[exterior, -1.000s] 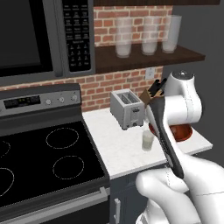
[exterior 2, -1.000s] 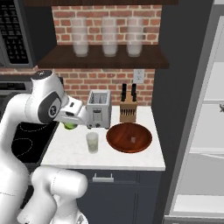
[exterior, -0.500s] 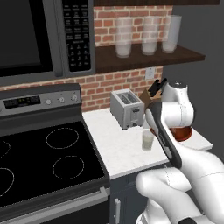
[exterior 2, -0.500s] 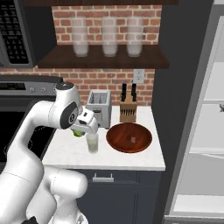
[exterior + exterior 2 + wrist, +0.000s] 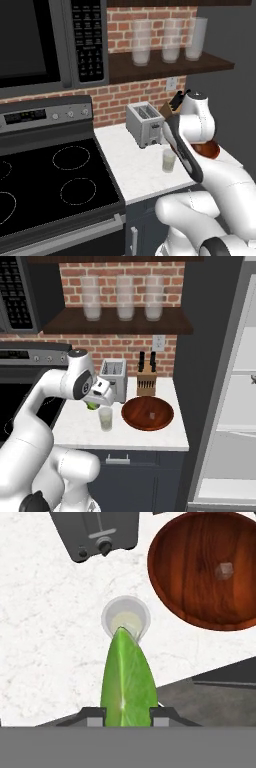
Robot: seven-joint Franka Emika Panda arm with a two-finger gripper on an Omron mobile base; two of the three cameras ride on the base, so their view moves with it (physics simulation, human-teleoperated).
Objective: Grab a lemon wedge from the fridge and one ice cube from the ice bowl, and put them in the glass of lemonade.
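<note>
Since the earlier frames the arm has swung rightward across the counter, carrying the gripper (image 5: 93,404) from beside the stove edge to a spot just above the glass of lemonade (image 5: 105,419). The jaws stand partly closed, clamped on the lemon wedge (image 5: 127,679), which sticks out between the two dark finger tips (image 5: 94,716) in the hand view. In that view the wedge's pointed end overlaps the rim of the glass (image 5: 125,618), so the wedge hangs over the tumbler rather than in it. From the right base view a bit of yellow-green shows under the hand, just above and left of the glass.

The glass stands upright on the white marbled counter (image 5: 150,437), in front of the grey toaster (image 5: 114,378) and just beside the ice bowl (image 5: 147,413). The wide wooden bowl holds one pale ice cube (image 5: 223,571) near its middle. A knife block (image 5: 146,380) stands behind the bowl against the brick wall. In the left base view the glass (image 5: 169,160) sits on the counter close to the arm's forearm, with the toaster (image 5: 145,123) behind it. At the right edge of the right base view the fridge (image 5: 235,421) stands open, showing pale shelves.
</note>
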